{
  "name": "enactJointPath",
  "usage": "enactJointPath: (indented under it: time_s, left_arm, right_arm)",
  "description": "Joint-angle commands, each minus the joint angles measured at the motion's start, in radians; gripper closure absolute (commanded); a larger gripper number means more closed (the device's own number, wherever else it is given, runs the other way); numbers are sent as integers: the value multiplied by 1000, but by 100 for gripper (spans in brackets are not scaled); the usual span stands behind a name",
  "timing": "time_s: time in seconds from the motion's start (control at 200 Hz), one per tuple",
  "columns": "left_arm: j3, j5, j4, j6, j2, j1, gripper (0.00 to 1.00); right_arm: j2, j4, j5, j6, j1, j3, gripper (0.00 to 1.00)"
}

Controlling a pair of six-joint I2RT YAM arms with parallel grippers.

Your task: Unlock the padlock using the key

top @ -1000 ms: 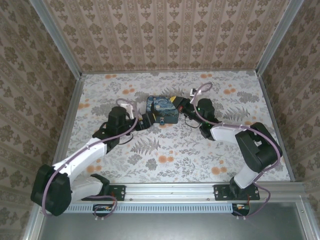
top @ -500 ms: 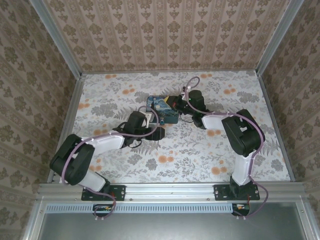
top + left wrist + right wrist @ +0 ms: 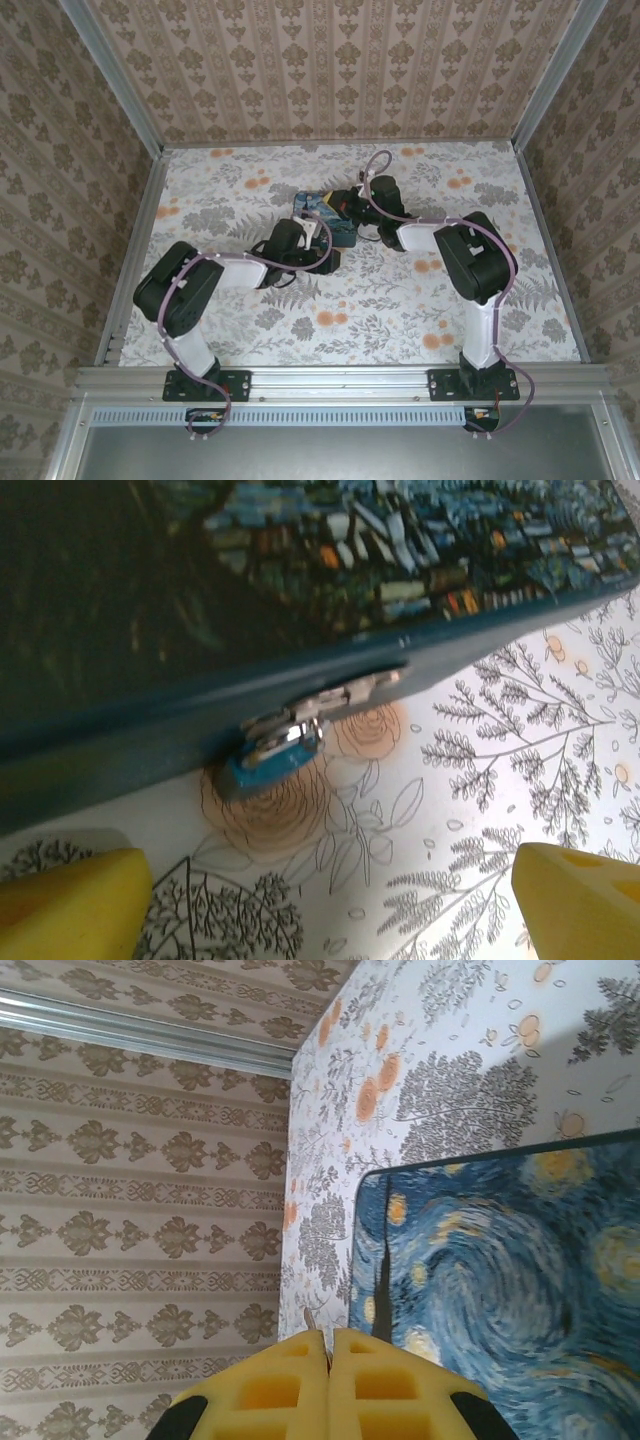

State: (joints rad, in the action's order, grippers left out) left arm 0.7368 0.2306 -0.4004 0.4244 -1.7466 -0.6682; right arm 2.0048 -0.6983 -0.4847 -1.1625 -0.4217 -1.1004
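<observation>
The rectangular blue-and-yellow Starry Night tin box (image 3: 320,209) sits about mid-table on the floral-print table (image 3: 400,300), a bit closer to the far edge than the near one. Both arms reach in to it from either side.

The left wrist view is right up against the tin's near wall. The small blue padlock with a shiny metal shackle (image 3: 268,761) hangs from the little metal hasp (image 3: 350,688) there, its body hanging down in front of the wall. The left fingers (image 3: 70,905) are yellow foam pads and spread wide open, one in each lower corner of that view. They grip nothing and sit near the padlock, not touching it.

Over on the right wrist view, the right fingers (image 3: 270,1390) are pressed together, with only a seam between the pads, up over the swirly lid. A thin dark metal key (image 3: 383,1285) pokes up just past the tips against the floral table, left of the lid, or at least that's what the sliver looks like. The pads pinch it.
</observation>
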Motion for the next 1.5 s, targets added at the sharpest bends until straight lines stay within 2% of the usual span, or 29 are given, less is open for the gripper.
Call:
enactJointPath:
  time_s: [0.0,0.595,0.78,1.015,1.49]
  left_arm:
    - [28,-3,-79,-18,-47,-8,6]
    - [104,-14,-122,-6,-169,-68,7]
    - [95,23,-160,26,-150,-65,7]
    - [64,101,-295,139,-155,-33,7]
    - [44,108,-385,210,-202,-11,7]
  right_arm:
    - [25,2,-23,-16,9,-29,100]
    - [34,-33,-5,-36,21,41,100]
    - [37,-36,-8,-34,25,50,100]
    - [35,-46,-8,-37,31,65,100]
    - [32,-53,-5,-39,29,82,100]
